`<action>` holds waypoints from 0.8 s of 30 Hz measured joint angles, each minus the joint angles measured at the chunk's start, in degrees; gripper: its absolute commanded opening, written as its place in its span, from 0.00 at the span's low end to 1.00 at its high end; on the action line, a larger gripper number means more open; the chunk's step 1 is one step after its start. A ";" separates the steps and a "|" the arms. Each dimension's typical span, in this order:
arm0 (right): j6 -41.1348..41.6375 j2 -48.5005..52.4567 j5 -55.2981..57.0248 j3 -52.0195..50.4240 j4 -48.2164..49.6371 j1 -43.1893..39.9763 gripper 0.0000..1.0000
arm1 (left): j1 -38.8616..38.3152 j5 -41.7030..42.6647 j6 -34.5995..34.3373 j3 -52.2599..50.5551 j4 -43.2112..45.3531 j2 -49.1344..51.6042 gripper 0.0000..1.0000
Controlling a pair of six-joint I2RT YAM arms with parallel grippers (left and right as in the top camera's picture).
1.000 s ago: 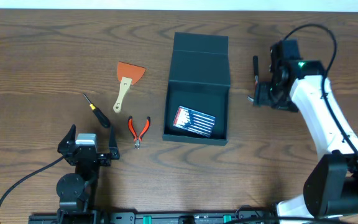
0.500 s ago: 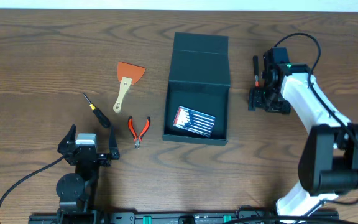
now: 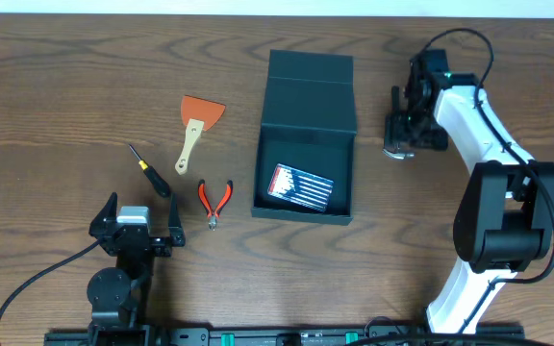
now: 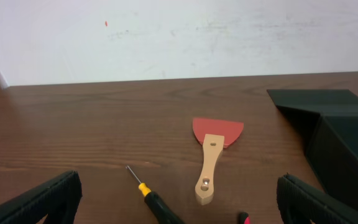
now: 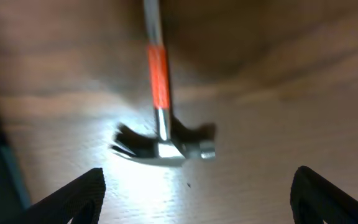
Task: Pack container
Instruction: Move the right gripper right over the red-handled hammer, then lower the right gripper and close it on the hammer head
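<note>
The dark teal container (image 3: pixel 307 106) stands open at the table's middle, its flap lid folded back; a red, white and black packet (image 3: pixel 302 187) lies inside. The container's corner shows in the left wrist view (image 4: pixel 344 143). My right gripper (image 3: pixel 399 144) is open and empty, right of the container, above a hammer (image 3: pixel 395 100) with an orange-banded handle. In the right wrist view the hammer (image 5: pixel 160 118) lies on the wood just ahead of the open jaws (image 5: pixel 197 202), untouched. My left gripper (image 3: pixel 140 213) is open and empty at the front left; its jaws show in its wrist view (image 4: pixel 179 199).
Left of the container lie a wooden-handled scraper with a red blade (image 3: pixel 196 125), a black and yellow screwdriver (image 3: pixel 150 170) and red-handled pliers (image 3: pixel 214 201). The scraper (image 4: pixel 212 155) and screwdriver (image 4: pixel 153 199) lie just ahead of my left gripper.
My right arm has swung toward the far side and slightly left, bringing its gripper down over the hammer's head. The left arm and the tools have not moved.
</note>
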 measured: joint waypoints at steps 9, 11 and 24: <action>-1.31 1.27 -0.74 1.44 0.20 0.02 0.75 | 0.00 0.00 0.00 0.00 0.00 0.00 0.99; -1.44 2.58 -0.72 1.44 0.13 0.07 0.75 | 0.00 0.00 0.00 0.00 0.00 0.00 0.99; -2.03 7.89 -0.57 1.44 0.02 0.39 0.75 | 0.00 0.00 0.00 0.00 0.00 0.00 0.99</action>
